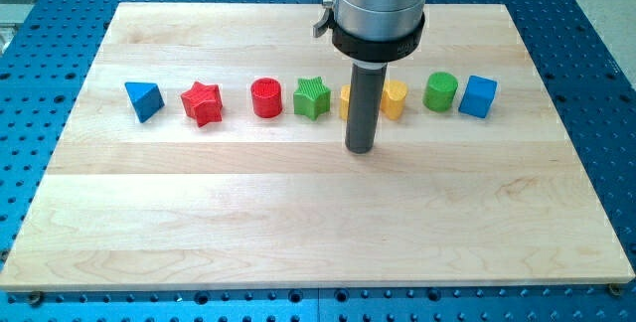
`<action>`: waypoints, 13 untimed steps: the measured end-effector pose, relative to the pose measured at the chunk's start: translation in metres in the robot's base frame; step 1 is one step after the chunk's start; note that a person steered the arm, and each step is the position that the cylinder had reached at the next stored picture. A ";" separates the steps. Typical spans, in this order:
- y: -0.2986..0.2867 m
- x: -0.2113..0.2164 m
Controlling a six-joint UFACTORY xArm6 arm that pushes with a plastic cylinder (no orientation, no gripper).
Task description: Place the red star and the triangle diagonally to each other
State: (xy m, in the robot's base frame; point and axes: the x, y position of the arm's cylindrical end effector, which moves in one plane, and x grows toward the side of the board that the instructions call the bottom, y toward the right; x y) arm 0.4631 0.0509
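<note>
The red star (203,102) lies on the wooden board (318,213) in a row of blocks, at the view's left. The blue triangle (144,99) lies just left of it, with a small gap between them. My tip (360,150) rests on the board right of centre, just below the row. It is far to the right of the red star and the triangle. The rod hides part of a yellow block (346,101).
The row continues to the right: a red cylinder (266,97), a green star (312,97), a second yellow block (395,99), a green cylinder (440,91) and a blue cube (478,95). Blue perforated table (40,64) surrounds the board.
</note>
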 end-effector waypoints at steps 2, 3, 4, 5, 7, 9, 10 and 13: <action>0.000 0.000; -0.003 -0.003; -0.070 -0.001; -0.164 0.013; -0.206 -0.002; -0.201 -0.064; -0.229 -0.091; -0.273 0.003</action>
State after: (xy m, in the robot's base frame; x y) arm 0.4660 -0.2218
